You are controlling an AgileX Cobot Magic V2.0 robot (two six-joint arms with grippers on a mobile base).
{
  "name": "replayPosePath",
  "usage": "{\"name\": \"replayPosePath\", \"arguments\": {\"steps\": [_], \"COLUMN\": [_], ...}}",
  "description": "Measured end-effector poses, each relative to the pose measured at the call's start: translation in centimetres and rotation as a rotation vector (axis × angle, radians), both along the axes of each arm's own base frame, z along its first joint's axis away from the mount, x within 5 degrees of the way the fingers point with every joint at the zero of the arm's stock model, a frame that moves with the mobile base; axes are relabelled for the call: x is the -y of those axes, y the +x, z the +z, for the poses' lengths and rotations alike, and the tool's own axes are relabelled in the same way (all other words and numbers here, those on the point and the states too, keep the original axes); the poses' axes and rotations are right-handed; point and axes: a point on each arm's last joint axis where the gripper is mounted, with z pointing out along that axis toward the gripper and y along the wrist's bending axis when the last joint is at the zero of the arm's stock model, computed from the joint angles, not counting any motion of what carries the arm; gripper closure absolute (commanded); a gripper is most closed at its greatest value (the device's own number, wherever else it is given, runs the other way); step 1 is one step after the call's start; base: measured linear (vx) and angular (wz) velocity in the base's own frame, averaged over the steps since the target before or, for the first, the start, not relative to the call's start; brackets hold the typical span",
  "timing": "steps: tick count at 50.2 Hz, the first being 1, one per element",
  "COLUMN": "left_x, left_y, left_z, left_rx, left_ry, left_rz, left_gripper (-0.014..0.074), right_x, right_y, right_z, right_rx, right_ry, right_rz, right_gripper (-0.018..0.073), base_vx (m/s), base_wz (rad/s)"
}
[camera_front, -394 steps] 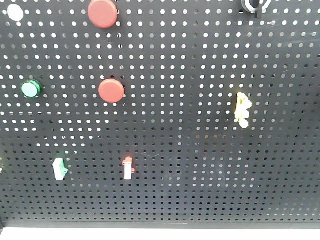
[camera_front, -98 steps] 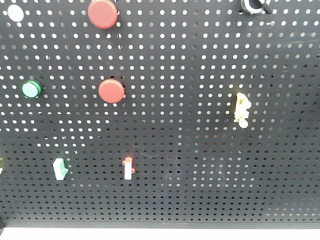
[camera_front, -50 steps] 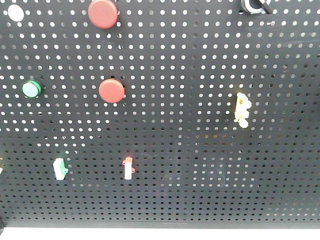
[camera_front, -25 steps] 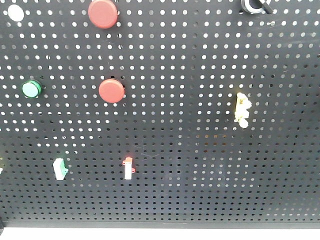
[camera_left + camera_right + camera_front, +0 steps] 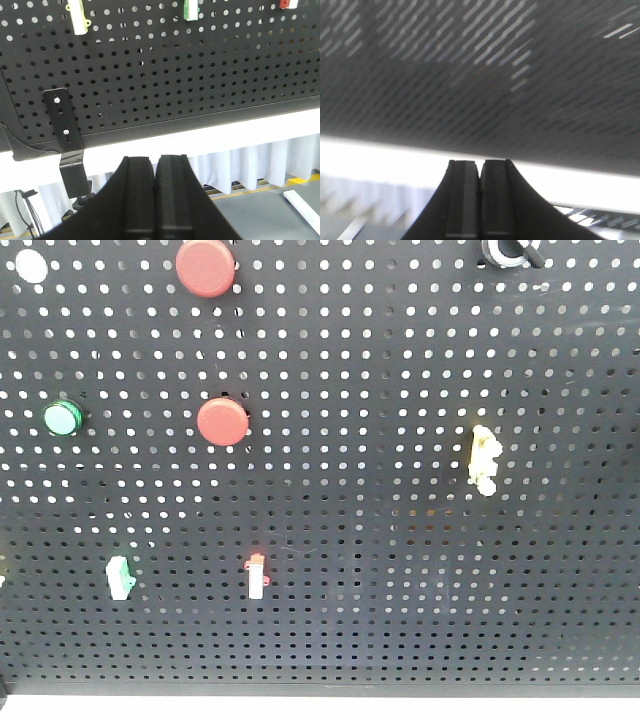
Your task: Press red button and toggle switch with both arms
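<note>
Change since earlier: almost nothing on the board has shifted; only the top right knob has turned and the yellow toggle switch [image 5: 484, 459] looks slightly altered in outline.
Left gripper [image 5: 156, 165]: fingers pressed together, holding nothing, below the lower edge of the pegboard [image 5: 200, 70].
Right gripper [image 5: 480, 167]: fingers pressed together, holding nothing; its view is smeared with motion blur, showing only dark perforated board and a bright band beneath.
Red button [image 5: 222, 422]: round, on the front view's board left of centre; a second red button [image 5: 206, 266] sits higher, at the top edge.
Other controls: green round button [image 5: 62, 418] far left; green rocker switch [image 5: 120, 577] and white switch with a red tip [image 5: 257, 576] in the lower row; black knob [image 5: 512, 251] top right.
Surface: black perforated panel with a white ledge [image 5: 210, 132] along its base and a black metal bracket [image 5: 67, 145] at its left corner.
Room: white curtain [image 5: 250, 167] below the ledge, grey floor.
Writing: none readable.
</note>
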Motion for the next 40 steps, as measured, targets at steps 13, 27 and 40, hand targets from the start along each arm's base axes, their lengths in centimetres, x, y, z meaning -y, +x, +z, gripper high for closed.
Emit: {"name": "replayPosePath", "arguments": {"steps": [13,27,40], "left_x": [0.01,0.01,0.01], "left_y": [0.0,-0.01,-0.01], "left_z": [-0.04,-0.06,-0.06], "left_rx": [-0.004,-0.007,-0.007], "left_ry": [0.001,0.001,0.001], "left_rz": [-0.001,-0.001,-0.001], "left_gripper": [0.0595,0.0595,0.0595], "right_x": [0.74,0.75,0.75], "right_y": [-0.03,-0.03,-0.03], "right_z": [-0.25,-0.4,-0.43], "right_rx": [-0.024,-0.04,-0.043], "right_ry": [0.002,0.002,0.001], "right_rz": [-0.129,-0.13,-0.13], "right_gripper": [0.0562,0.0562,0.0562], "base_vx": [0.0,0.0,0.0], "base_wz": [0.0,0.0,0.0]}}
